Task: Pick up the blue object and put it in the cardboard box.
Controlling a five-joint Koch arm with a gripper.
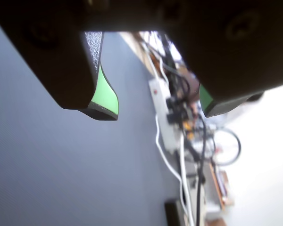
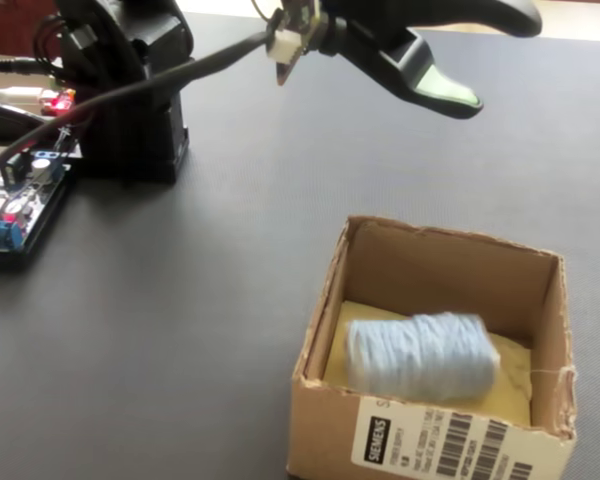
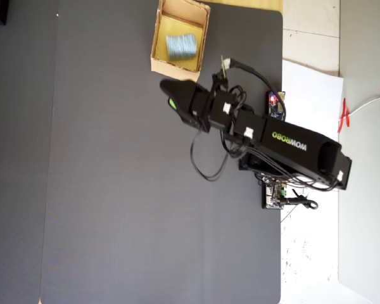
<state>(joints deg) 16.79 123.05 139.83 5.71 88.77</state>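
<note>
The blue object (image 2: 420, 355) is a pale blue ribbed roll lying on the yellowish floor inside the cardboard box (image 2: 330, 430). The overhead view shows the blue object (image 3: 180, 45) in the box (image 3: 171, 65) at the mat's top edge. My gripper (image 2: 445, 95) hangs in the air above and behind the box, apart from it. In the wrist view my gripper (image 1: 158, 112) is open. Its two green-padded fingers (image 1: 106, 96) stand well apart with nothing between them. In the overhead view my gripper (image 3: 171, 101) points left, just below the box.
The arm's black base (image 2: 130, 110) stands at the back left, beside a circuit board (image 2: 20, 200) with cables. A dark grey mat (image 3: 114, 190) covers the table. A white power strip (image 1: 162, 117) and tangled cables lie along the mat's edge.
</note>
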